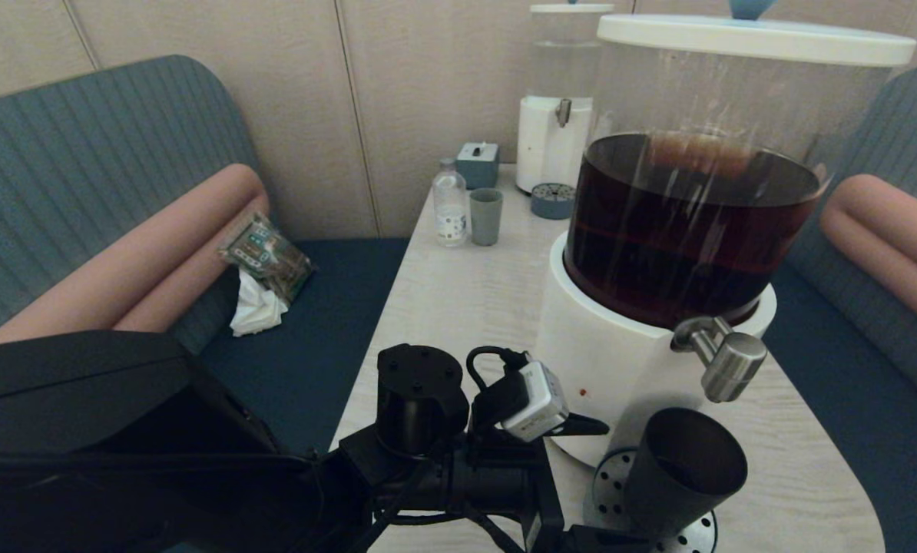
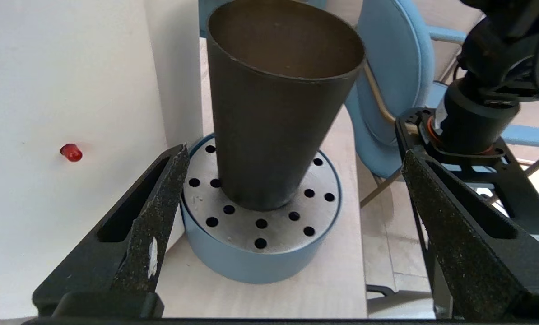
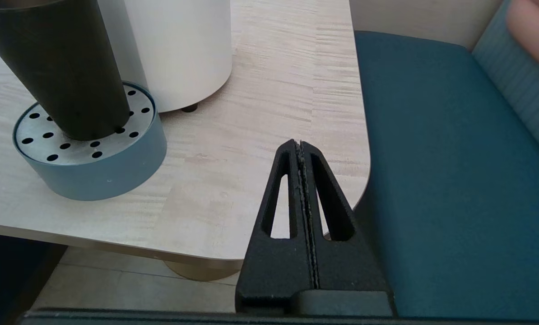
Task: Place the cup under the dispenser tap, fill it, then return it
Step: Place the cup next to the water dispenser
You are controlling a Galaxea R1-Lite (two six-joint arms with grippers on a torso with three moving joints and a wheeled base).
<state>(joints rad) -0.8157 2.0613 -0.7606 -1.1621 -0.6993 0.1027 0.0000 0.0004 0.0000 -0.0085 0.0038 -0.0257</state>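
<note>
The matte black cup stands upright on the round perforated drip tray, right below the steel dispenser tap of the big dispenser that holds dark brown liquid. Nothing runs from the tap, and the inside of the cup looks dry. My left gripper is open, low at the tray. Its fingers stand wide on either side of the cup's base without touching it. My right gripper is shut on nothing, parked off the table's near right corner. From there the cup shows too.
Far along the table stand a clear-liquid dispenser with its own tray, a grey-green tumbler, a small bottle and a blue box. Blue benches flank the table. A snack packet lies on the left one.
</note>
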